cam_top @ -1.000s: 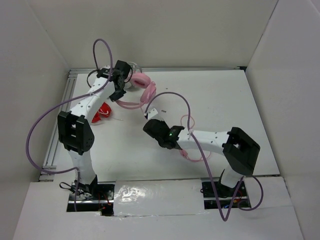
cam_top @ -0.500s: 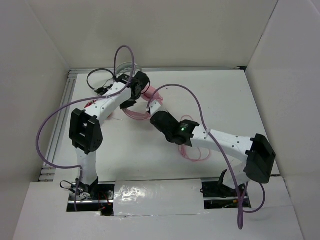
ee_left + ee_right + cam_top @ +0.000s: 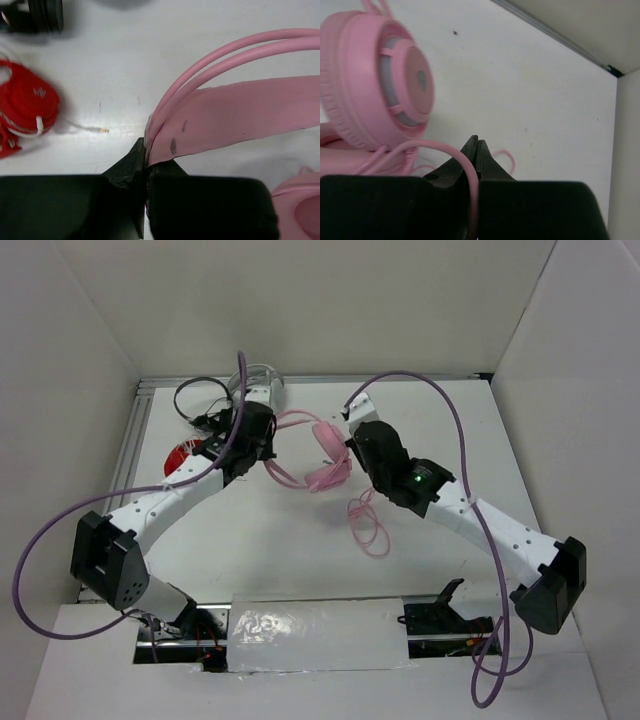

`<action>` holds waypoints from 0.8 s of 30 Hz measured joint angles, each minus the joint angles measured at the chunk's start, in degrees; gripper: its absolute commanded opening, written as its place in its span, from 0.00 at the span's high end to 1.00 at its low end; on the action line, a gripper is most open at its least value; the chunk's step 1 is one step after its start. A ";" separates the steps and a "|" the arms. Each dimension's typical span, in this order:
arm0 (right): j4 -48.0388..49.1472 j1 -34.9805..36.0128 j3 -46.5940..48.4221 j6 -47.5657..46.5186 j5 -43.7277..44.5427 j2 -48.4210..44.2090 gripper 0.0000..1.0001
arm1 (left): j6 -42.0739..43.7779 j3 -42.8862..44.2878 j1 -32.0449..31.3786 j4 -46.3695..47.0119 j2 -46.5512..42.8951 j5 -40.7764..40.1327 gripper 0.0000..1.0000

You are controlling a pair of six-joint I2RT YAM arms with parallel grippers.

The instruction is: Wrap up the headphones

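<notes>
Wrapping looks barely begun. The headphones (image 3: 325, 445) sit between the two grippers, and most of the cable (image 3: 368, 525) lies in loose loops on the table (image 3: 470, 430), on the side of the headphones towards the arm bases. Some of it seems wound on.

Both arms reach forward and converge on the headphones. The left gripper (image 3: 146, 150) has its jaws pinching the headband (image 3: 240, 115). The right gripper (image 3: 476, 150) has its jaws pressed together on the cable, just beside an earcup (image 3: 375, 85).
</notes>
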 measured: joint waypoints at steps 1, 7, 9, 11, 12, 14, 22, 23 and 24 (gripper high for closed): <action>0.46 0.11 0.28 -0.96 -1.07 -0.52 0.95 | 1.68 0.72 -0.55 1.01 -0.72 0.13 1.00; 2.12 1.75 3.15 -5.35 -7.06 -2.25 1.00 | 5.79 6.99 -2.82 3.89 3.72 -1.84 1.00; 2.01 4.22 2.93 -6.36 -7.69 -3.72 1.00 | 3.67 10.88 -2.82 -0.33 7.82 -2.12 1.00; 1.95 6.75 2.12 -6.95 -7.91 -5.29 1.00 | -0.04 16.55 -2.01 -6.27 13.22 -2.12 1.00; 1.70 7.96 1.64 -7.13 -8.00 -5.97 1.00 | -1.77 18.93 -1.51 -8.22 15.52 -2.12 1.00; 0.74 9.25 1.33 -7.34 -8.02 -6.34 1.00 | -5.60 23.78 -0.48 -13.22 19.80 -2.54 1.00; -1.07 9.77 1.68 -9.38 -7.74 -4.87 1.00 | -11.39 28.44 0.55 -22.62 24.83 -2.49 1.00; -1.11 9.77 1.68 -9.81 -7.91 -4.87 1.00 | -11.58 28.44 0.50 -23.17 24.90 -2.10 1.00; -0.98 9.77 1.68 -10.21 -8.00 -4.87 1.00 | -11.63 28.44 0.50 -23.34 24.94 -1.81 1.00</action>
